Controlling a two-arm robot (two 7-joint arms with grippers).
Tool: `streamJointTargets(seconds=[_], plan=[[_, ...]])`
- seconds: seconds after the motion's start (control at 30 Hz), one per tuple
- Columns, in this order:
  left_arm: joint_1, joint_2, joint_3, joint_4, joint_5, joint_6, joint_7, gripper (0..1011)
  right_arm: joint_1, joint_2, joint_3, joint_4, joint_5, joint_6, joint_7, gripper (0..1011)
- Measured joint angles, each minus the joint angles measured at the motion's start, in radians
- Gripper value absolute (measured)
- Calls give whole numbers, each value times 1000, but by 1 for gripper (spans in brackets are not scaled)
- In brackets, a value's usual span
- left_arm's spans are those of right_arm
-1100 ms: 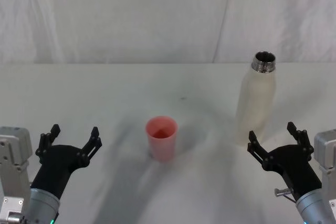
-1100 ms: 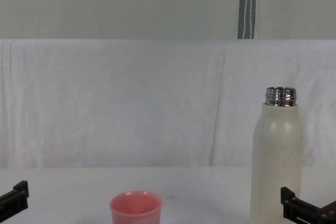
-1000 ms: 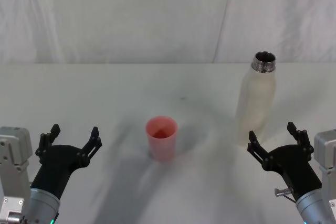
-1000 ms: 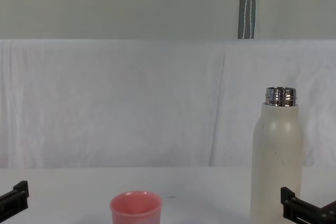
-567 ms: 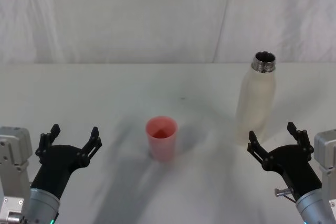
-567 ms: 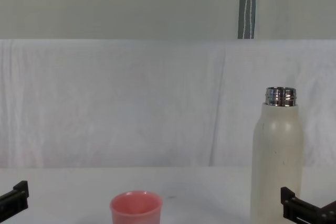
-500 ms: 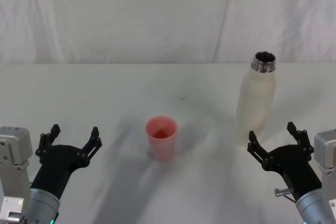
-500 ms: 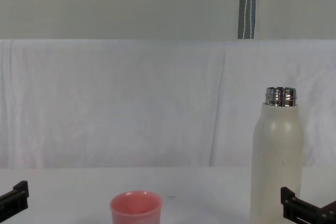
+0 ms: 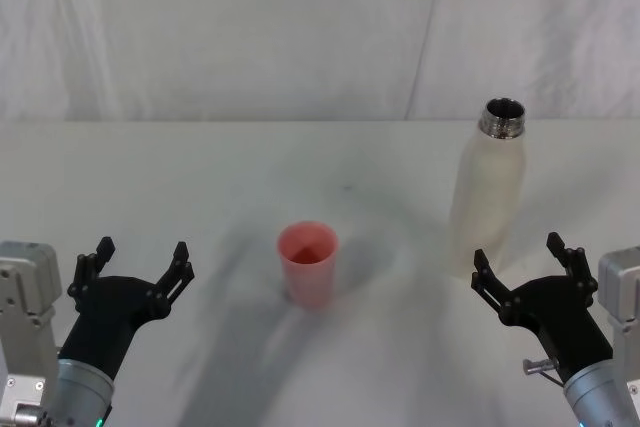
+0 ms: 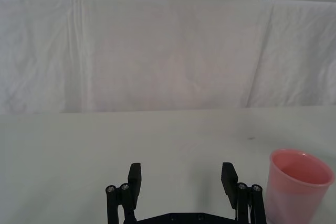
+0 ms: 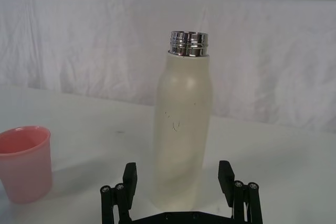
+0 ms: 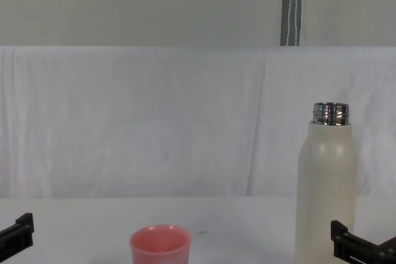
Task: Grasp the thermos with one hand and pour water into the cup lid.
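Note:
The cream-white thermos [image 9: 487, 187] [image 11: 181, 129] [image 12: 327, 193] stands upright and uncapped on the right side of the white table, its steel neck open. The pink cup lid [image 9: 308, 263] [image 10: 297, 184] [image 11: 23, 162] [image 12: 159, 246] sits upright near the table's middle, to the left of the thermos. My right gripper [image 9: 526, 256] [image 11: 178, 173] is open just in front of the thermos, its fingers apart on either side of the base line, touching nothing. My left gripper [image 9: 140, 254] [image 10: 181, 173] is open and empty at the front left, well left of the cup lid.
A white cloth [image 9: 300, 37] hangs as a backdrop behind the table's far edge. A grey pole [image 12: 291, 5] rises behind it. White tabletop [image 9: 200, 177] stretches between and beyond both objects.

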Motion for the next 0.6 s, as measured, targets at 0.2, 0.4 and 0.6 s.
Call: streamJointTargets(seconds=[0.2, 0.4, 0.6], plan=[[0, 0, 0, 0, 0, 0, 0, 1001, 0, 0, 0, 0, 0, 0, 0, 1001], [0, 0, 0, 0, 0, 0, 0, 1001, 0, 0, 0, 0, 0, 0, 0, 1001], [0, 0, 0, 0, 0, 0, 0, 1001, 0, 0, 0, 0, 0, 0, 0, 1001]])
